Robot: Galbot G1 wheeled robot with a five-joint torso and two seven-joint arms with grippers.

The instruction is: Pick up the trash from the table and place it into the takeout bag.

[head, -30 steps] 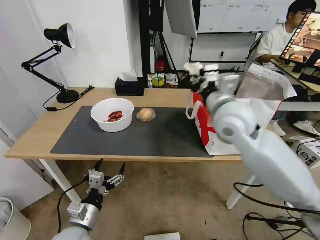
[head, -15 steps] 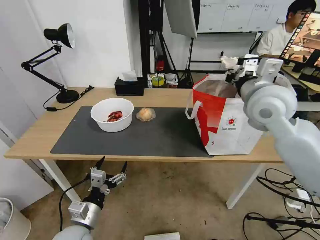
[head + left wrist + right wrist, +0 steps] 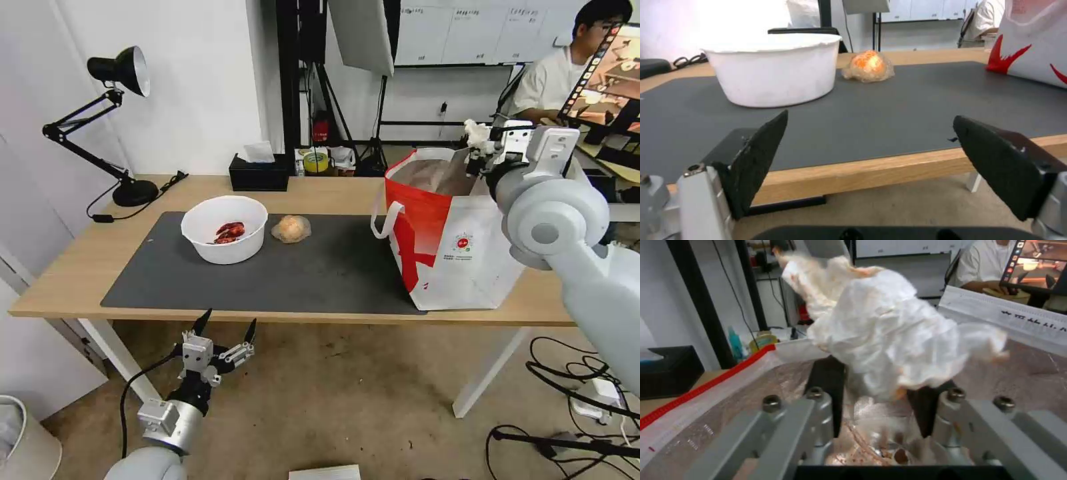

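Holding crumpled white tissue [image 3: 889, 330] above takeout bag [image 3: 460, 260]

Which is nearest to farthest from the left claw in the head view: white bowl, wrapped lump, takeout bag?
From the left claw, open in front of the table's front edge:
1. White bowl, on the mat, left part.
2. Wrapped lump, just right of the bowl.
3. Takeout bag, at the table's right end.

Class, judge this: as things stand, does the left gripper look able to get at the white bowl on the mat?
Probably yes. The left gripper is held open in front of the table's near edge, and the white bowl stands unobstructed on the mat, though the arm must reach forward first.
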